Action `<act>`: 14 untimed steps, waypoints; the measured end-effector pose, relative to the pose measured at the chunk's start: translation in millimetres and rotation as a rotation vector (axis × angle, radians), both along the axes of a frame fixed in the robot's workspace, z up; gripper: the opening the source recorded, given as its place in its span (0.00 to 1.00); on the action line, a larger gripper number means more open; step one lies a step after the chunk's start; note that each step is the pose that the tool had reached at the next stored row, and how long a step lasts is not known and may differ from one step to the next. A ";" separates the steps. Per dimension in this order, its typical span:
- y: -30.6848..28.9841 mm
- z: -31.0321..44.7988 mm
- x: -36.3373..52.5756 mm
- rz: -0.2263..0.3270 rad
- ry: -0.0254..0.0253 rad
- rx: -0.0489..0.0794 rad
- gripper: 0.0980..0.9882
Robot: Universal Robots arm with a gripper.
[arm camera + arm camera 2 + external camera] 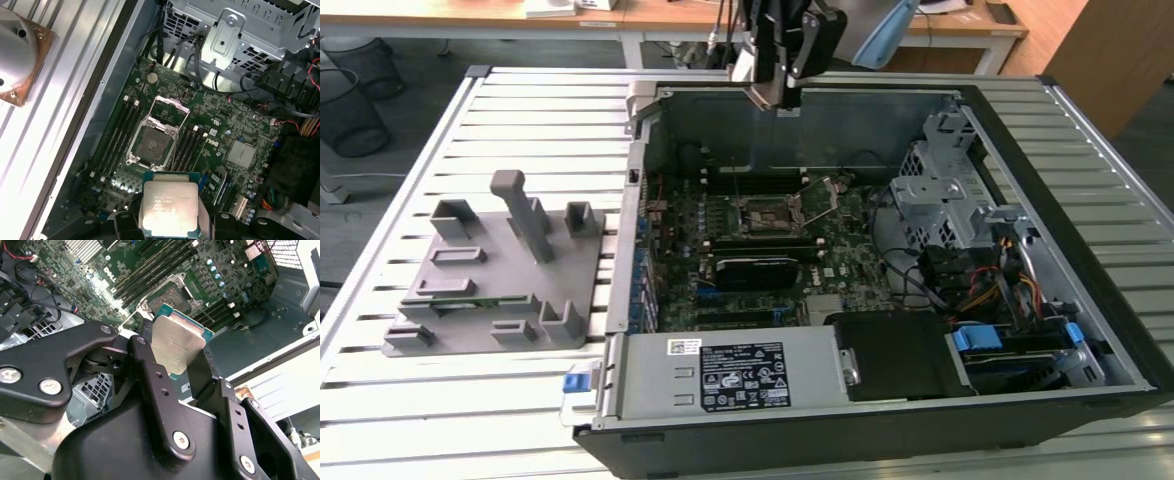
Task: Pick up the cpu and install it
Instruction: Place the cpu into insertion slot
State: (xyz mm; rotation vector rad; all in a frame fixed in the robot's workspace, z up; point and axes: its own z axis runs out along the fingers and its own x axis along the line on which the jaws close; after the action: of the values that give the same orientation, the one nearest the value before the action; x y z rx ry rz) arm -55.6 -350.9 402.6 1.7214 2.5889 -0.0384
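The pincer (176, 362) clamped the cpu (170, 207) by its edges; lowered askew, it could damage the socket (152, 145) below the pincer

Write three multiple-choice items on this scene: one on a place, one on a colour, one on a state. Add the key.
1. The cpu is
A. flat on the slatted table
B. in the gripper, above the motherboard
C. on top of the drive cage

2. The fixture at the exterior view's left is
A. red
B. yellow
C. grey

3. The cpu socket is
A. open and empty
B. shut over a chip
C. under a heat sink

Key:
1 B: in both wrist views the gripper clamps the chip by its edges, with the board beyond it.
2 C: its base and blocks are all plain grey.
3 A: its frame stands lifted and no chip lies in it.
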 end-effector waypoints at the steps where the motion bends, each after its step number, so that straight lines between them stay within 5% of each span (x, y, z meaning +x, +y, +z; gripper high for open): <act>1: 0.0 0.0 0.0 -0.010 0.0000 0.000 0.48; 14: 0.4 -0.7 0.0 -0.142 0.0001 -0.003 0.48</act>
State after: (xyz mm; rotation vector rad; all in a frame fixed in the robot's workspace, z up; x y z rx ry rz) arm -55.6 -350.5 401.9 1.9012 2.4598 -0.0463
